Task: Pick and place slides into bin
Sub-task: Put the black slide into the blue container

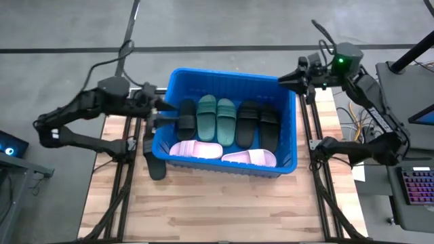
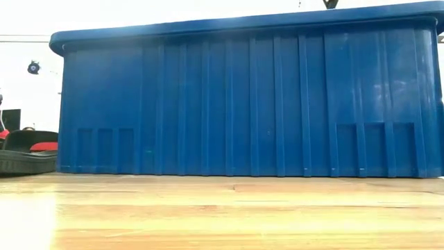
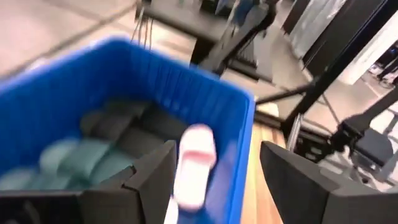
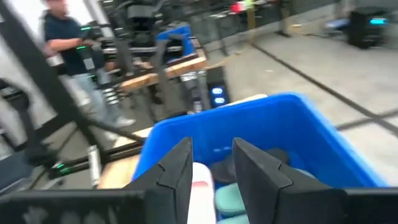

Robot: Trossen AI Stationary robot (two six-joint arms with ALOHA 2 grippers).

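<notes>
The bin is a large bright blue tub with a rim and vertical ribs down its walls, standing on the wooden worktop towards its far half. In the low view the bin's near wall fills almost the whole width.

Seven slides lie inside it. Along the far part sits a row: one black slide at the left, then two dark green slides side by side, then two black slides side by side at the right. Along the near wall lie two pale pink slides, end to end, each with a wide strap across it. An eighth slide, black, rests on the worktop just outside the bin's near left corner; the low view shows it at the left edge, beside the bin.

The left hand hangs over the bin's left rim, next to the black slide at the left of the row, with its two fingers spread apart and nothing between them. The right hand is above the bin's far right corner; its fingers are slightly parted and hold nothing.
</notes>
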